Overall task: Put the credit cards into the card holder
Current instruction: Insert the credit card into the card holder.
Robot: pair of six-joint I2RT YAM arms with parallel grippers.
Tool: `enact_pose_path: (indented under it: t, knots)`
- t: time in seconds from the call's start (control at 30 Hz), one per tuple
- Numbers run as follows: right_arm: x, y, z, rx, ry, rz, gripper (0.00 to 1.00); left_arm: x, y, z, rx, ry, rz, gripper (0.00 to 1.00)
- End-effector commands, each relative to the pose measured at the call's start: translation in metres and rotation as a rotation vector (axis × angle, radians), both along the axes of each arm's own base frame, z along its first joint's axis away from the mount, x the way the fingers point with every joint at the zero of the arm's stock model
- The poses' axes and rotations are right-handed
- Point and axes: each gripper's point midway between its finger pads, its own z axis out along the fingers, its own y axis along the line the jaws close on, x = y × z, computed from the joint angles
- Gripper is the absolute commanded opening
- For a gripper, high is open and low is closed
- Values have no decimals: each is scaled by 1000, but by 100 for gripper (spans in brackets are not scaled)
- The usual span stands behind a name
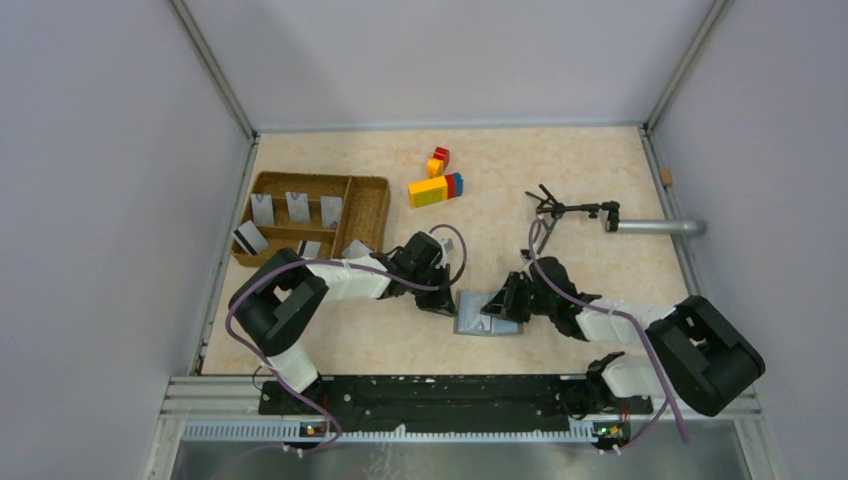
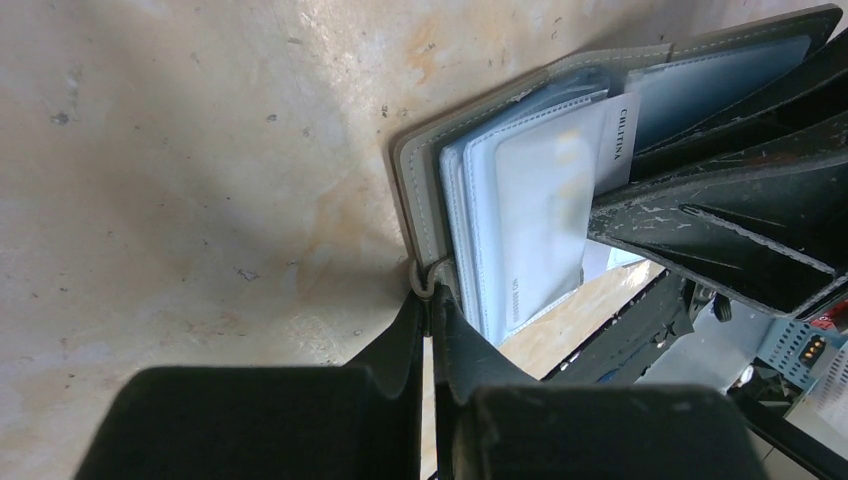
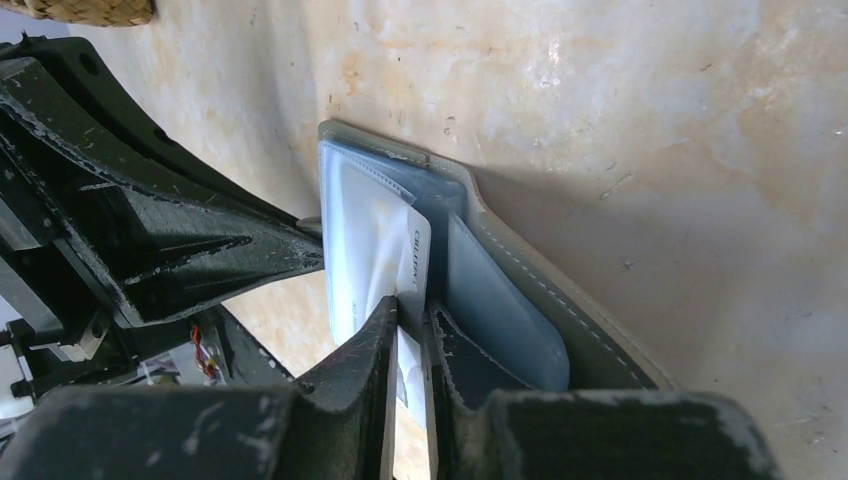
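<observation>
Card holder (image 1: 470,316) (image 2: 420,180) (image 3: 545,285): found lying open on the bench (image 1: 560,160), lower centre of the top view, between the two grippers. Its long axis is set left to right in that view.
Credit card (image 2: 602,150) (image 3: 420,255): one white card is seen partly inside a clear sleeve (image 2: 520,200) of the holder, with its printed end protruding. Its long axis is run along the sleeve, toward the right gripper.
Left gripper (image 1: 437,298) (image 2: 430,300): jaws are closed tight on the holder's grey edge.
Right gripper (image 1: 503,305) (image 3: 412,315): jaws are set a narrow gap apart, astride the card's outer end. Whether the card is pressed cannot be told.
Hidden: the card's inner end is blurred behind the sleeve and its print is not clearly legible. In the left wrist view, the holder's right half is covered by the right gripper.
Other credit cards (image 1: 297,206): several are seen in the wicker tray (image 1: 372,215), upper left of the top view. The count is uncertain.
</observation>
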Motion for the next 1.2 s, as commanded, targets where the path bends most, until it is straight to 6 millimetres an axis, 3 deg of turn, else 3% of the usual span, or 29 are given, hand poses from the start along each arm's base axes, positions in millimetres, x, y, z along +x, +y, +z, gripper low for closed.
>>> enact_pose_path:
  t: [0.0, 0.3, 0.53, 0.77, 1.17]
  knots:
    - [-1, -10, -11, -116, -2, -7, 13, -8, -1, -8, 9, -11, -7, 0]
    - [-1, -30, 6, -201, -43, -42, 28, -7, 2, -10, 23, -19, 7, 0]
    - [-4, -29, 12, -177, -52, -44, 36, -6, 3, -9, 23, -20, 10, 0]
    - [-5, -17, 6, -132, -29, -20, 35, -7, 2, -9, 21, -16, 9, 0]
    - [2, 11, 21, -178, -75, 24, 32, -8, 2, -8, 19, -16, 12, 0]
